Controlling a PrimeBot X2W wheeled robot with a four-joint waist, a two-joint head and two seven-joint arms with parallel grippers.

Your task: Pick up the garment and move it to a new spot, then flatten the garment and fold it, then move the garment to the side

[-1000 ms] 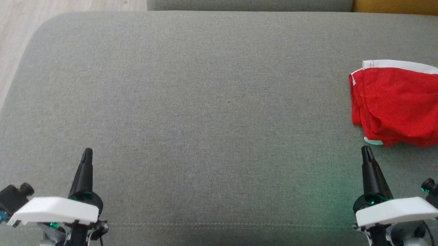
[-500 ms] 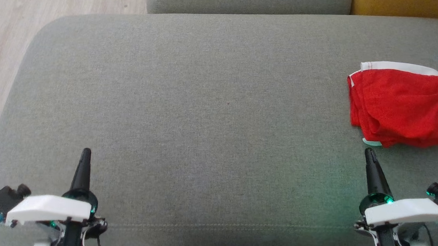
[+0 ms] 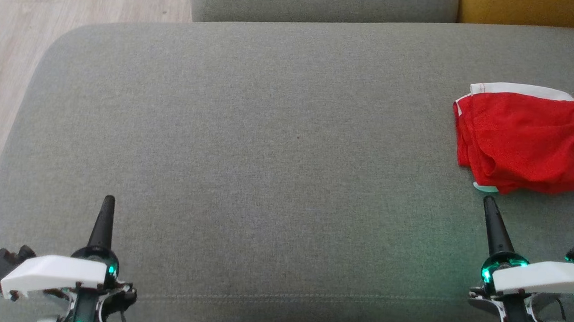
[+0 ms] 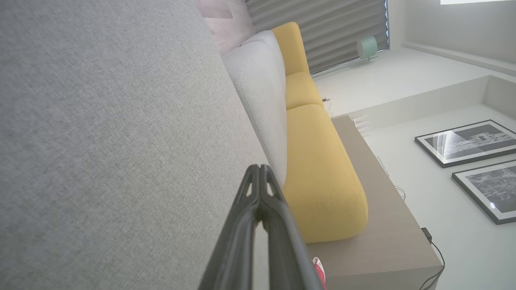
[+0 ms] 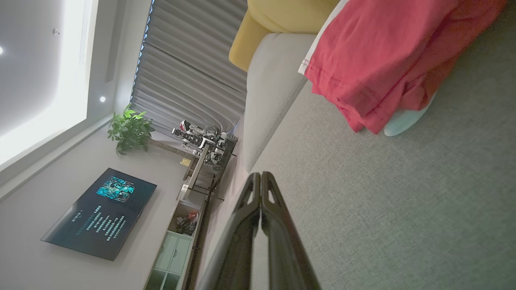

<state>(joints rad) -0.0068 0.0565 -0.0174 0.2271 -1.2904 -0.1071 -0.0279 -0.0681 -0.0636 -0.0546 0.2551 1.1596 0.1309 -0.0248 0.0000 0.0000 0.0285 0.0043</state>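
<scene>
1. Left gripper (image 3: 106, 203), two long dark fingers. We record them pressed together and empty, low at our near left over bare seat, probably idle because no work lies on that side.
2. Right gripper (image 3: 489, 201), same pattern. Its fingers are together and empty. The tip is just short of the garment's near edge, not touching, which we judge keeps it clear of the fold.
3. Grey woven-fabric sofa seat (image 3: 269, 129). It serves as a broad, flat work surface.
4. Red cloth garment with a white band (image 3: 528, 142). It is folded into a compact, layered, lightly rumpled rectangle, and a pale label peeks from its near corner. It lies at the seat's far right, which we judge is its set-aside spot.
5. Yellow upholstered cushion (image 3: 530, 9), beyond the seat.
</scene>
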